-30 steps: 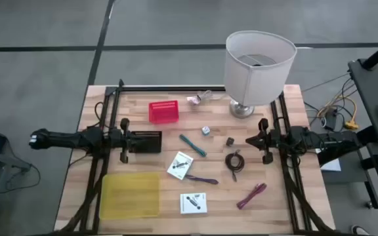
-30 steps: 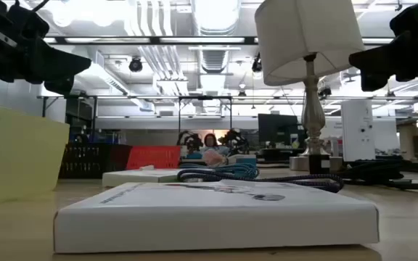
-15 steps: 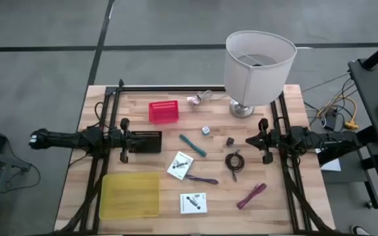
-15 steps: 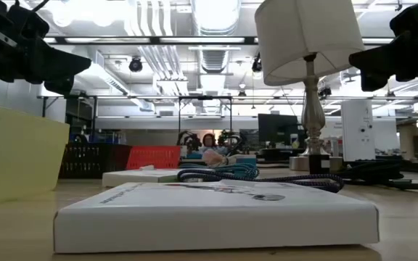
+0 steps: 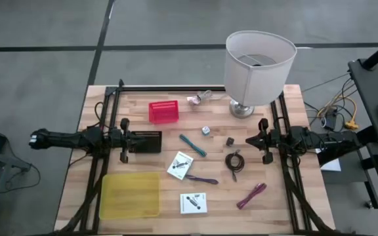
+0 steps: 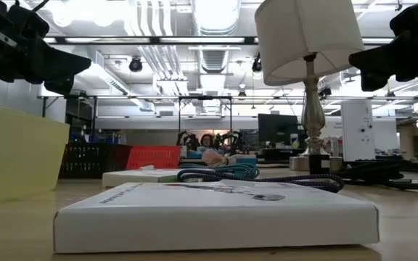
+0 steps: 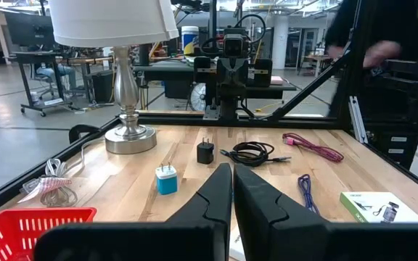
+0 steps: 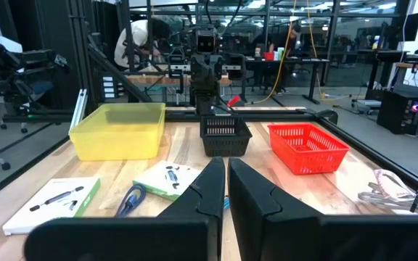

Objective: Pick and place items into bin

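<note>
Both arms wait above the table's side edges. My left gripper [image 5: 125,139] [image 7: 232,190] is shut beside a black basket [image 5: 149,141]. My right gripper [image 5: 261,140] [image 8: 223,187] is shut too, near the lamp's base. Between them, flat on the wood, lie a teal cable [image 5: 193,145], a purple cable [image 5: 202,179], a magenta cable [image 5: 251,195], a black coiled cable [image 5: 233,160] [image 7: 252,152], two white printed cards [image 5: 180,164] [image 5: 193,202], a grey cube [image 5: 206,130] and a dark cube [image 5: 230,141] [image 7: 205,152]. The yellow bin [image 5: 130,194] [image 8: 118,130] stands at the near left.
A big white-shaded lamp [image 5: 258,65] stands at the far right. A red basket [image 5: 164,111] and a bundled pale cable [image 5: 201,98] sit near the far edge. Black frame rails run along both sides. A person shows in the room beyond.
</note>
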